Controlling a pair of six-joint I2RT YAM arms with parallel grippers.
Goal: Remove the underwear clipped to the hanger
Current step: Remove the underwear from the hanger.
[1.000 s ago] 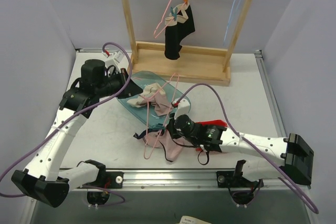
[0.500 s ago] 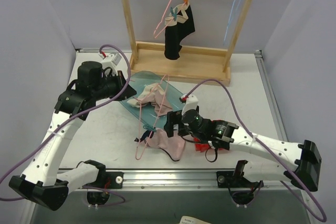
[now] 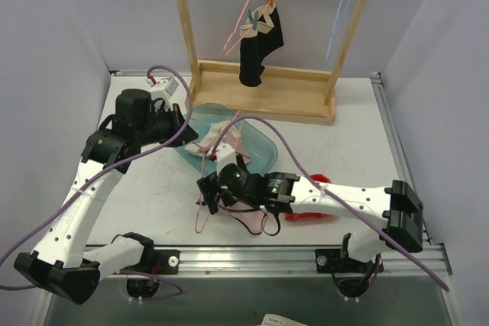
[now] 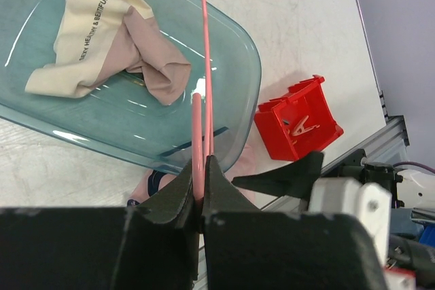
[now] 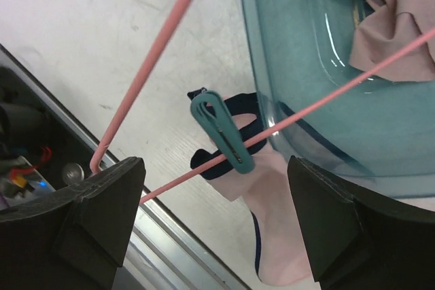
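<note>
While between the wide right jaws, dark-trimmed pink underwear (image 5: pixel 282 236) on hanger (image 5: pixel 157 52).

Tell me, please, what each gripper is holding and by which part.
The left gripper is shut on the pink hanger, pinching its thin wire. The right gripper is open and holds nothing.

Bare tabletop (image 3: pixel 351 143) lies open to the right of the teal tray (image 3: pixel 260 146). Nearer the front, the pink hanger (image 5: pixel 151 66) wires cross between the spread fingers of the right pincer (image 5: pixel 217 198) (a teal clothespin (image 5: pixel 223 132) sits there too), and the tray's wall is just beside them.
</note>
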